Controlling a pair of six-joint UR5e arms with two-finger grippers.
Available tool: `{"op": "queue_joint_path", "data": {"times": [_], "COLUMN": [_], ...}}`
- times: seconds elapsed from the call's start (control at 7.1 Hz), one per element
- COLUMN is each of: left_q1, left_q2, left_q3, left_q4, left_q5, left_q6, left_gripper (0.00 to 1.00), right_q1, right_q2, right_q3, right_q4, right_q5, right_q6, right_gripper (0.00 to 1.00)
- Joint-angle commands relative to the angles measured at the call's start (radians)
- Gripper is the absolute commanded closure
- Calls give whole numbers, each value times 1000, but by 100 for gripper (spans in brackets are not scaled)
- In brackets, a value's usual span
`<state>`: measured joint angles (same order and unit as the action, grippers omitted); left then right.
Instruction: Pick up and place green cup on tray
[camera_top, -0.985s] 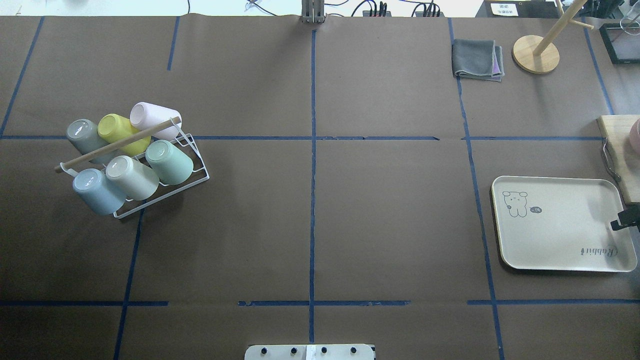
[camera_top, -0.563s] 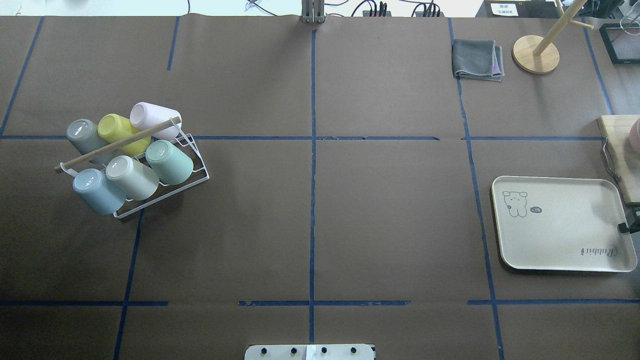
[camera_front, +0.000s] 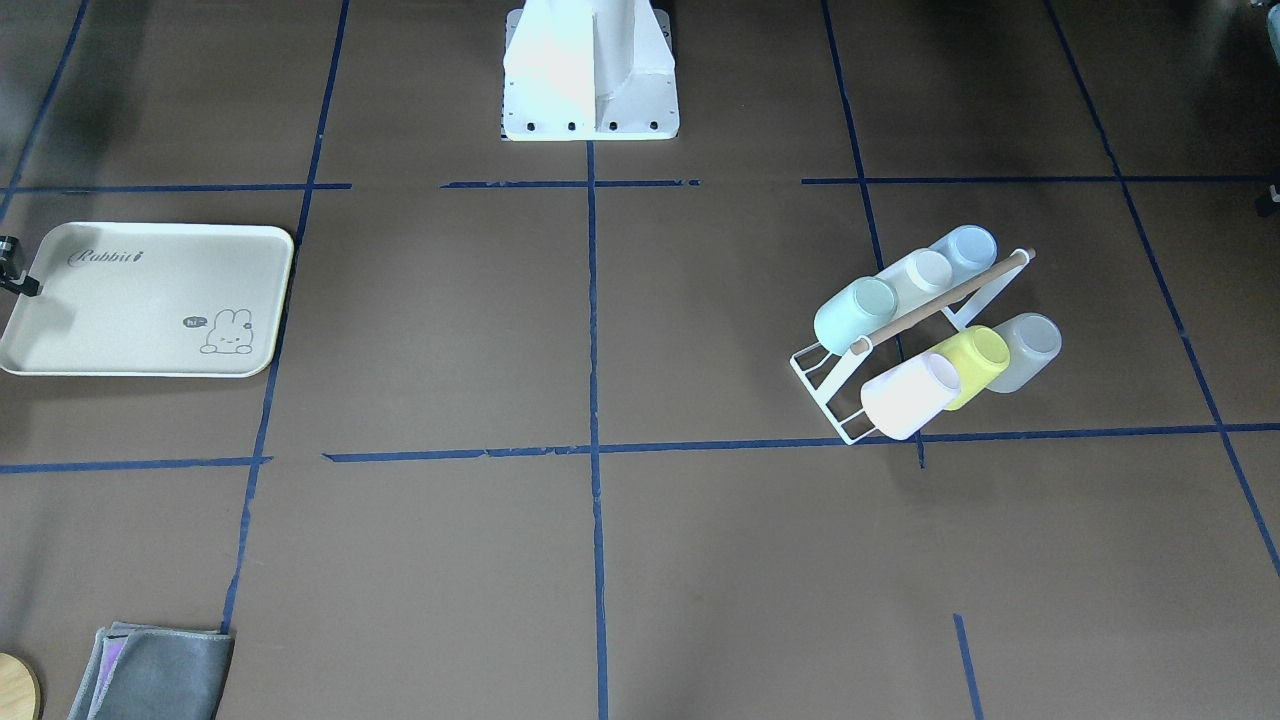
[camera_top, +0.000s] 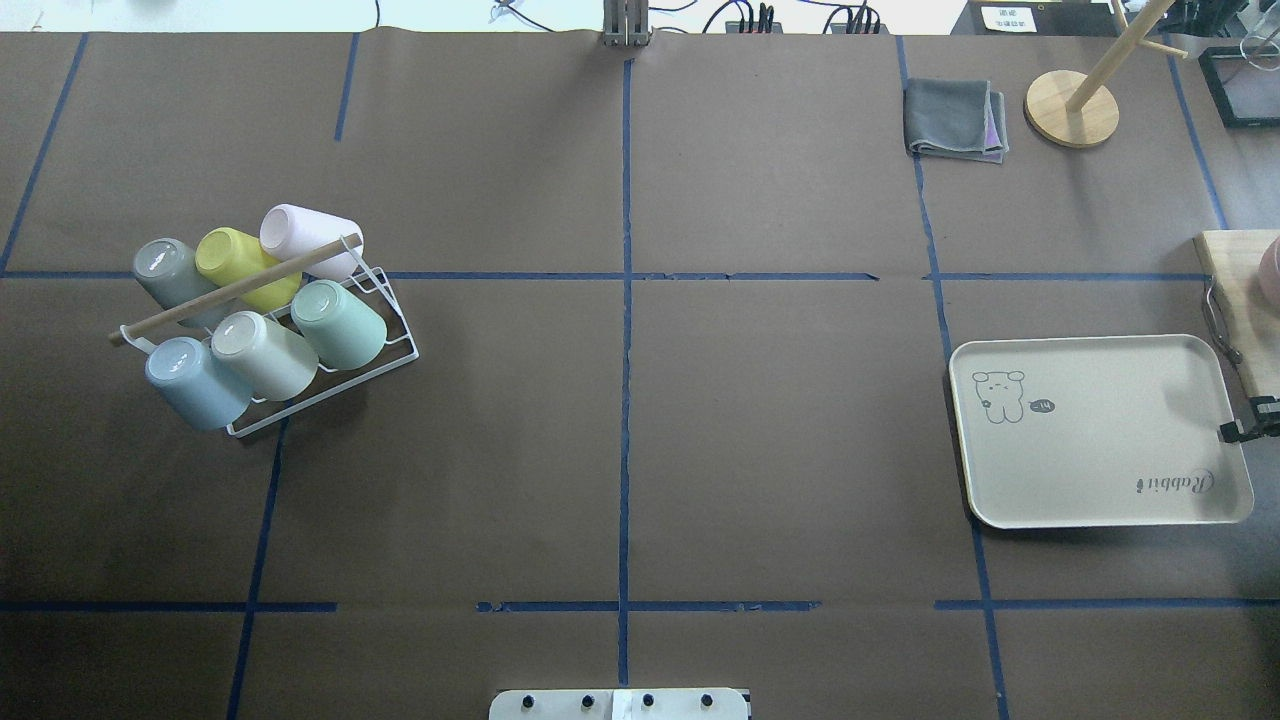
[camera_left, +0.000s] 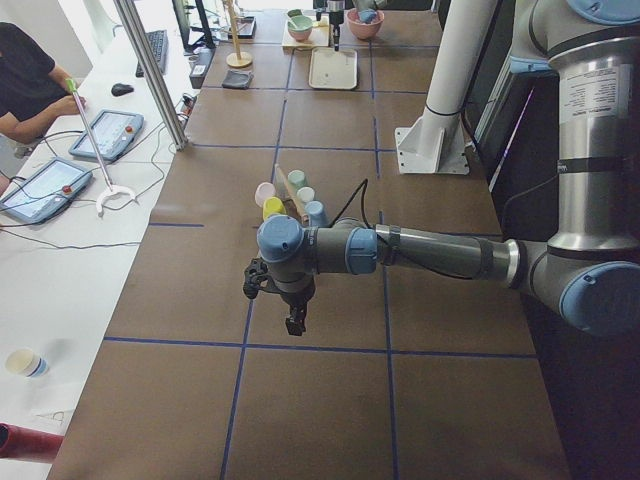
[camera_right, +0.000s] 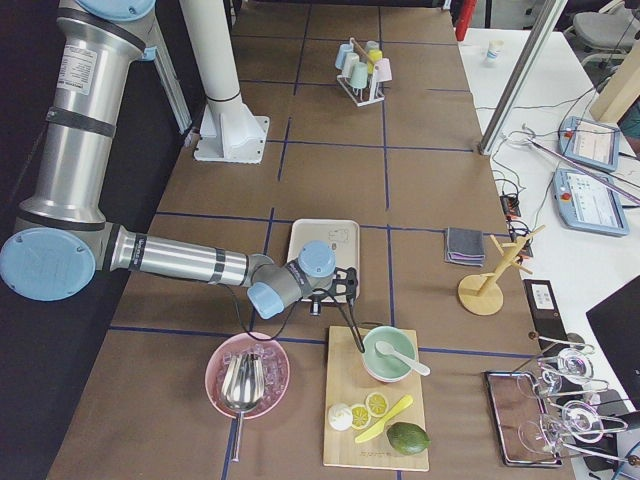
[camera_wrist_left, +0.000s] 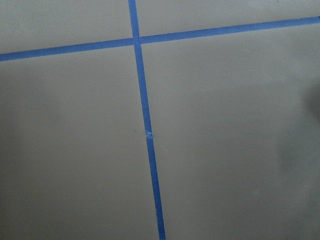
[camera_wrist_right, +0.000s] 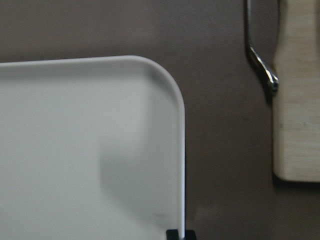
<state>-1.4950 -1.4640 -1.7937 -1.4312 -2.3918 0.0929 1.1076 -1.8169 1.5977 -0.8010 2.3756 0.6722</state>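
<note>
Presently clamped with the right end effector (camera_top: 1245, 430) onto the rim of the cream-white rectangular tray (camera_top: 1100, 450), right of the overhead frame. Cannot tell apart or together for the left end effector (camera_left: 293, 322). Risks tipping it by the one-edge hold; risks knocking neighbouring cups (camera_top: 262, 355) crowding the pale mint-green plastic cup (camera_top: 340, 322), tilted on the white wire rack (camera_top: 411, 349), left.
</note>
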Motion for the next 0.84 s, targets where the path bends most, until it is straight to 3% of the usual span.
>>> {"op": "queue_joint_path", "data": {"times": [0.0, 0.42, 0.7], "left_q1": [-1, -1, -1], "left_q2": [1, 1, 1], "left_q3": [-4, -4, -4], "left_q4": [0, 0, -2], "left_q5": [-1, -3, -38], "left_q6": [1, 1, 1], "left_gripper": [0, 0, 0], "right_q1": [-69, -225, -366], "right_q2": [31, 227, 353], "right_q3": [94, 127, 122], "right_q4": [-4, -10, -50], "right_q5": [-1, -13, -134], "right_q6": [33, 343, 502], "right_gripper": [100, 100, 100]}}
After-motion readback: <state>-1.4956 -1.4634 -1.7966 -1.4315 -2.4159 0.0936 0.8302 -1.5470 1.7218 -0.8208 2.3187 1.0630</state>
